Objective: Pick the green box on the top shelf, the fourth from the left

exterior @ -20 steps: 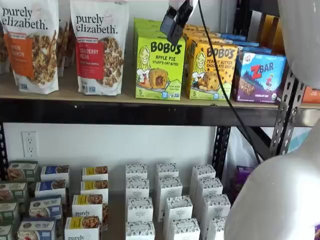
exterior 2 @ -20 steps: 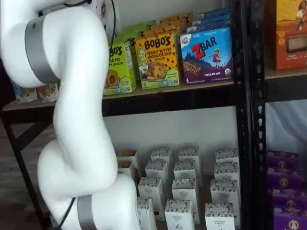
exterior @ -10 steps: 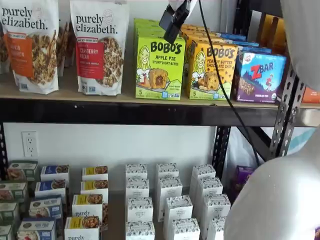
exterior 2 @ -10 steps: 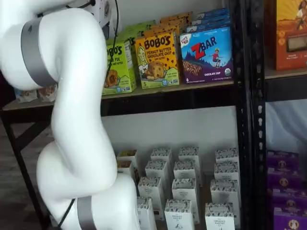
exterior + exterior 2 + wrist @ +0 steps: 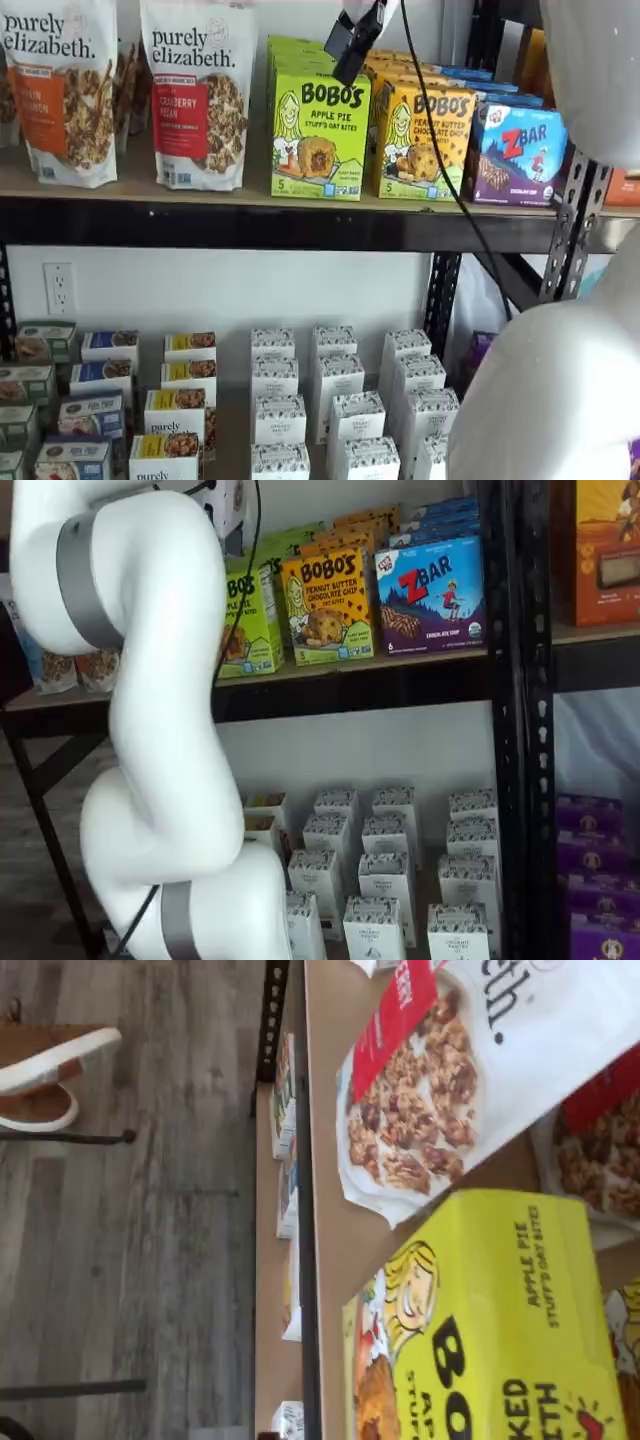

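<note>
The green box (image 5: 318,135) stands upright at the front of the top shelf (image 5: 250,225), printed "BOBO'S APPLE PIE". More green cartons stand in a row behind it. In a shelf view my arm covers the left part of the green box (image 5: 245,620). My gripper (image 5: 352,45) hangs from the upper edge, its black fingers tilted in front of the box's upper right corner. Nothing is between the fingers, and the gripper is open. The wrist view looks down on the green box (image 5: 490,1330) and the tan board of the top shelf (image 5: 335,1160); no fingers show there.
A yellow-orange Bobo's carton (image 5: 422,140) touches the green box's right side, with a ZBar carton (image 5: 520,150) beyond it. A purely elizabeth pouch (image 5: 198,95) stands close on its left. A black cable (image 5: 440,150) hangs across the cartons. White cartons (image 5: 340,400) fill the lower shelf.
The gripper has risen a little and shifted slightly right above the green box. The white arm has swung a bit in both shelf views. The boxes have not moved.
</note>
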You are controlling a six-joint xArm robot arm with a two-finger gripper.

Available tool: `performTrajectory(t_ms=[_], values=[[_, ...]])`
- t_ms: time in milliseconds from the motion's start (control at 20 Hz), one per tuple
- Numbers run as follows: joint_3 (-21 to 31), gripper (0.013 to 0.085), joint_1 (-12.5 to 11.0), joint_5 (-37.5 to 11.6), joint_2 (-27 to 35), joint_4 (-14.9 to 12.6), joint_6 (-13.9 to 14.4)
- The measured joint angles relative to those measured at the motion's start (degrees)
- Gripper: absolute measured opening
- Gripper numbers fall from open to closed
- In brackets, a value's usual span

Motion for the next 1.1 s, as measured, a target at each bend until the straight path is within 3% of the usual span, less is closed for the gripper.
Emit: performTrajectory(t_ms=[500, 1100], values=[[0.06, 0.085, -0.14, -2.08, 1.99, -1.94, -1.13], [-3.4, 0.085, 0.57, 2.1, 5.57, -5.25, -0.97]])
